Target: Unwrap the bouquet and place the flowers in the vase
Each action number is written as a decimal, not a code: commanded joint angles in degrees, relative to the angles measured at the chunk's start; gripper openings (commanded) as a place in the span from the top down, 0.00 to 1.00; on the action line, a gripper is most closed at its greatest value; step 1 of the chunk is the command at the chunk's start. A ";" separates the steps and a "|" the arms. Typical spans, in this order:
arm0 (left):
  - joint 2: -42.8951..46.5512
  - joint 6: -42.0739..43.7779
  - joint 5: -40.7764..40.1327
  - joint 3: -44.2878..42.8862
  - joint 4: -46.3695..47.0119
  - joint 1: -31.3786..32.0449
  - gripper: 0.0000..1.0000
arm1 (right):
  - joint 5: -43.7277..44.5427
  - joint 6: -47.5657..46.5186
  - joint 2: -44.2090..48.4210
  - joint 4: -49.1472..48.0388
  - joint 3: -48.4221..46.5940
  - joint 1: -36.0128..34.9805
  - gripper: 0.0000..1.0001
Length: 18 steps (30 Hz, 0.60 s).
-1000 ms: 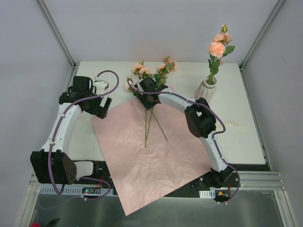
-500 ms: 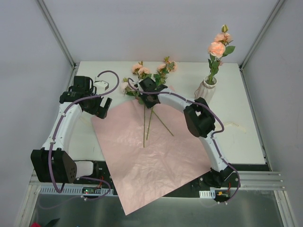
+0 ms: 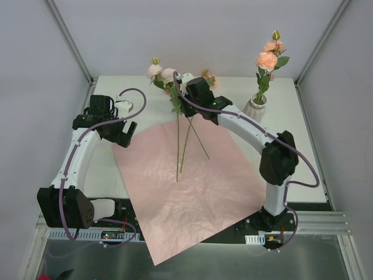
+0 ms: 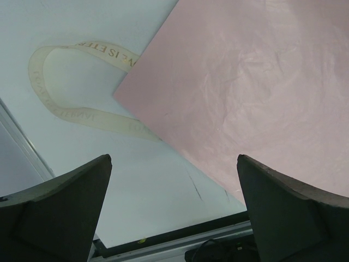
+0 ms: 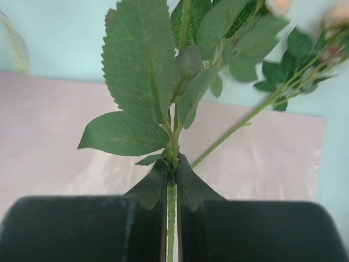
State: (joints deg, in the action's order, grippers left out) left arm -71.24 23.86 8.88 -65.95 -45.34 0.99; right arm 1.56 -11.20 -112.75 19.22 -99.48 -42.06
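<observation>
Now my right gripper [image 5: 172,164], clamped on a thin green rose stem [image 5: 172,218], sits frame-left of the off-white ribbed vase [image 3: 254,109].

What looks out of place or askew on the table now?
The pink paper sheet lies askew, with its near corner hanging past the front edge of the table. The cream ribbon lies loose beside the sheet's left corner. Rose stems are splayed over the sheet. Nothing looks spilled or damaged.
</observation>
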 commanded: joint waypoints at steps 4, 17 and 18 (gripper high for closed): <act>1.54 -0.83 -0.98 -0.05 -0.89 -0.64 0.01 | -0.42 3.20 19.04 -14.29 9.39 0.58 0.99; 1.81 -4.70 3.41 -2.07 0.25 -4.42 0.01 | 13.37 -16.40 39.80 -50.57 20.29 11.18 0.99; 1.98 -4.61 3.77 -2.16 0.17 -4.51 0.01 | 13.03 -15.70 39.89 -52.17 20.21 13.04 0.99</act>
State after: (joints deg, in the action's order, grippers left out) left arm -71.13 20.56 9.89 -65.87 -45.23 -3.09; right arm 9.43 -20.80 -75.26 -15.00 -81.23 -36.07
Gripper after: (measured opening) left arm 0.992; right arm 0.045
